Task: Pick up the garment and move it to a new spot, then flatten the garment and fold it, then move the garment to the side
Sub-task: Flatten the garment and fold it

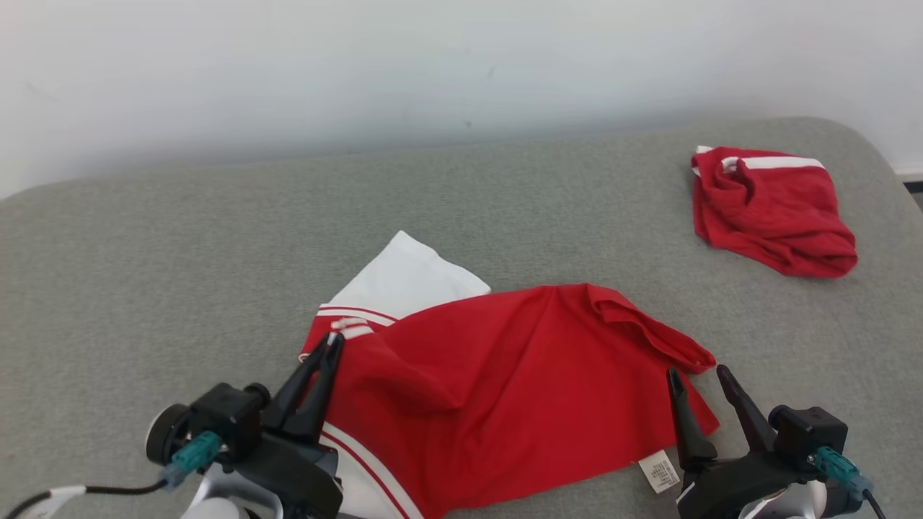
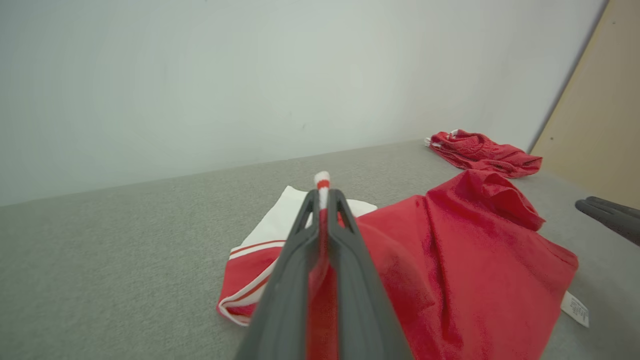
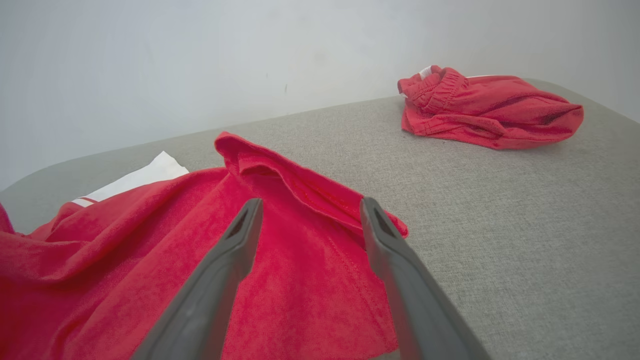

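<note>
The garment [image 1: 505, 375] is a red shirt with white sleeve and white stripes, spread loosely on the grey surface in the head view's lower middle. My left gripper [image 1: 335, 340] is shut on the shirt's striped left edge; the left wrist view shows the red and white cloth pinched between the fingers [image 2: 322, 200] and lifted slightly. My right gripper [image 1: 698, 373] is open at the shirt's right edge, its fingertips either side of a folded red corner [image 3: 320, 200], with nothing pinched. A white label [image 1: 660, 472] lies at the shirt's lower right.
A second red garment [image 1: 768, 209] with white trim lies bunched at the far right of the grey padded surface [image 1: 180, 274]. A pale wall [image 1: 433, 65] runs behind. A tan panel [image 2: 600, 115] stands at the right in the left wrist view.
</note>
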### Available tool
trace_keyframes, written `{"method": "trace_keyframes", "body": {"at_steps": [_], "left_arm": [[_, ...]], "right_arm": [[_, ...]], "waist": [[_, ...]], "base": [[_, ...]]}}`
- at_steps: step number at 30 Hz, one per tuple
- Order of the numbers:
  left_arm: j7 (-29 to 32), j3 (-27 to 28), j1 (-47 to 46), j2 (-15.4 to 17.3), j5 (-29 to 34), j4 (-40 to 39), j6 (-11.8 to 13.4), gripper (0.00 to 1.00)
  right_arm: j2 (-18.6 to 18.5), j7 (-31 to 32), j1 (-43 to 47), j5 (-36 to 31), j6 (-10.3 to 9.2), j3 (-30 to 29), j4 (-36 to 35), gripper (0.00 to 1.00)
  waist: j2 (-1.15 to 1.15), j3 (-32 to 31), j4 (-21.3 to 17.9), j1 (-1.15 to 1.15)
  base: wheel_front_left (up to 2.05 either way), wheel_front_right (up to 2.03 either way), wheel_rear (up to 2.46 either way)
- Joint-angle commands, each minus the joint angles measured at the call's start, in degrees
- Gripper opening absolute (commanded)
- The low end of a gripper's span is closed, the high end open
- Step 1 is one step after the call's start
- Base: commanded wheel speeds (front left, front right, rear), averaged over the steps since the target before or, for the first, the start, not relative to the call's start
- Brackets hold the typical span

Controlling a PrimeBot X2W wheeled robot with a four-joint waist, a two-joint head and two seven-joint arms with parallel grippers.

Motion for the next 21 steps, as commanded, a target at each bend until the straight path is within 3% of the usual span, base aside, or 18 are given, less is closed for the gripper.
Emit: {"method": "trace_keyframes", "body": {"at_steps": [1, 21], "left_arm": [[-1.03, 0.26, -1.05, 0.2, 0.04, 1.43, -0.39, 0.0], [-8.79, 1.37, -16.04, 0.42, -1.01, 28.54, -5.03, 0.0]], "right_arm": [[-0.12, -0.3, -0.3, -0.04, -0.01, 0.21, 0.14, 1.0], [1.03, -1.46, -3.84, -0.49, -0.01, 1.61, 1.88, 1.0]], "waist": [[0.0, 1.15, -1.52, 0.0], [0.0, 6.18, -8.54, 0.0]], "base": [[0.0, 0.0, 0.0], [0.0, 0.0, 0.0]]}}
